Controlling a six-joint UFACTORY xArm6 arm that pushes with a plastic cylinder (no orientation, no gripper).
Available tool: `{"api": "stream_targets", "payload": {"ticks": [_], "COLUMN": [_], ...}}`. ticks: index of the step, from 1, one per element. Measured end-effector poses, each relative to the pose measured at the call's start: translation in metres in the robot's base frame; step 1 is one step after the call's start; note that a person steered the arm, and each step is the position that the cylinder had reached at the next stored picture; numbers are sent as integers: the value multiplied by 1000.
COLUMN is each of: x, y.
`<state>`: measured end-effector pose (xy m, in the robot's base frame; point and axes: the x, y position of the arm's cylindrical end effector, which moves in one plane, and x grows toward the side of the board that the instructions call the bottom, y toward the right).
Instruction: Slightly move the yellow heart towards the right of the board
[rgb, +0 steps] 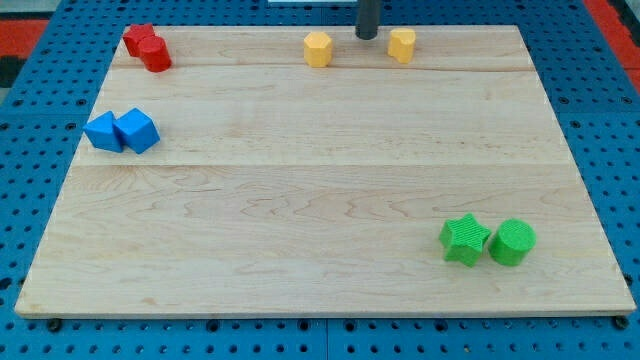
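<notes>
Item 1: my tip (367, 37), dark rod end, at tabletop (320, 200) top edge. No gripper on this rig, so no spread/pinch state to give; tip touches no block.
Item 2: yellow heart (402, 45), just to view's right of tip, small gap btwn them, near top edge.
Item 3: yellow hexagonal block (317, 49), to view's left of tip, a bit further off than the heart.
Item 4: two red blocks (147, 47), touching, well left of tip, top-left corner; shapes unclear.
Item 5: two blue blocks (122, 131), touching, far left & below tip, by left edge.
Item 6: green star (464, 240) w/ green cylinder (512, 242) touching on its right, well below tip, lower-right area.
</notes>
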<state>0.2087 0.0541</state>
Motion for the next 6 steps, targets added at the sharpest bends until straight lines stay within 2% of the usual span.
{"api": "stream_targets", "payload": {"ticks": [1,3,4,5,6], "x": [22,33,63,85,68], "y": [8,48,60,-19,-127]}}
